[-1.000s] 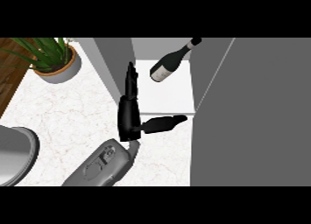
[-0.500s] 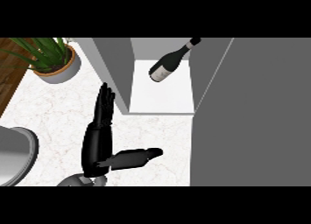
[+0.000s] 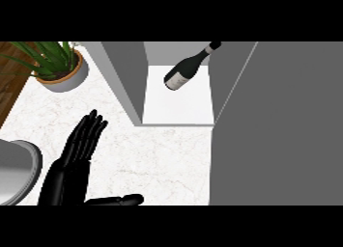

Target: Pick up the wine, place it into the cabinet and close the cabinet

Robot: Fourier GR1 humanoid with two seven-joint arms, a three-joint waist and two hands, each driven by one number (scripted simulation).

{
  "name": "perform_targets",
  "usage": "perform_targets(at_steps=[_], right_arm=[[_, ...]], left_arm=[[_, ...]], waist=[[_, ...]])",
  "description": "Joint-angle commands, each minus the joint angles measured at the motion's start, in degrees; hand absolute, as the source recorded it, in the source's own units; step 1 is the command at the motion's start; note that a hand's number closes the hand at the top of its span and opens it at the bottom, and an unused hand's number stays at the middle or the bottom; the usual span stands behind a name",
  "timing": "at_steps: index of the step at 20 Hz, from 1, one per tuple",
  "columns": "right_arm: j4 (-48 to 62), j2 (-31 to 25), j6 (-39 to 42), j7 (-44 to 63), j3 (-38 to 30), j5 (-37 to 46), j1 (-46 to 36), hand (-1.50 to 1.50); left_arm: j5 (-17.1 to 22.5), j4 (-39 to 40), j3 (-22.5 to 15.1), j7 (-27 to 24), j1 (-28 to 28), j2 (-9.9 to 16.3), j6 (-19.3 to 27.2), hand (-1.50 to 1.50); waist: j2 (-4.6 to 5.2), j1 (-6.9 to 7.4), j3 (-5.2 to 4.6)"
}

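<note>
Counter (image 3: 160,154): bare marble at centre, between hand and cabinet.
Cabinet (image 3: 127,77): upper centre, open toward frame bottom; holds wine (image 3: 184,72).
Wine: lies tilted on the white shelf, neck to upper right, base to lower left.
Hand (image 3: 74,159): lower left, fingers straight, pressed together, thumb out, holding nothing.
Plant (image 3: 56,65): upper left.

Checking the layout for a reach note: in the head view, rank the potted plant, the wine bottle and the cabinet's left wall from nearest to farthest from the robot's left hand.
From the left hand:
1. Cabinet's left wall, just up and right of the fingertips.
2. Potted plant, straight above, at the counter's back left.
3. Wine bottle, inside the cabinet, farthest right.
</note>
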Motion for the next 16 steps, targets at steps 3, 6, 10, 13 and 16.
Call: perform_targets(at_steps=[3,6,10,13,16], right_arm=[[-9.3,-4.4,3.7,2.3,0.8,5.2,2.6,1.50],[-9.7,-3.5,1.5,4.1,-0.5,-0.3,1.8,1.50],[-7.5,-3.1,7.6,-2.1,-0.9,1.5,4.7,1.50],[-10.1,-3.8,4.9,2.5,0.1,-5.0,3.4,1.50],[-9.6,-3.3,4.7,4.8,6.9,-4.4,2.4,1.50]], left_arm=[[3.9,-3.3,2.3,-7.0,10.2,5.1,-9.6,1.50],[7.8,-3.3,8.0,-7.6,11.3,7.3,-15.3,1.50],[5.9,-6.2,8.0,-6.7,14.2,7.3,-14.6,1.50],[8.6,-2.8,12.7,-10.5,16.7,9.4,-20.6,1.50],[11.7,-4.0,17.5,-10.0,18.1,12.5,-23.7,1.50]], waist=[[-0.14,-0.03,-0.09],[0.17,-0.03,-0.03],[0.09,-0.30,0.06],[0.22,0.04,-0.01],[0.24,0.55,-0.04]])
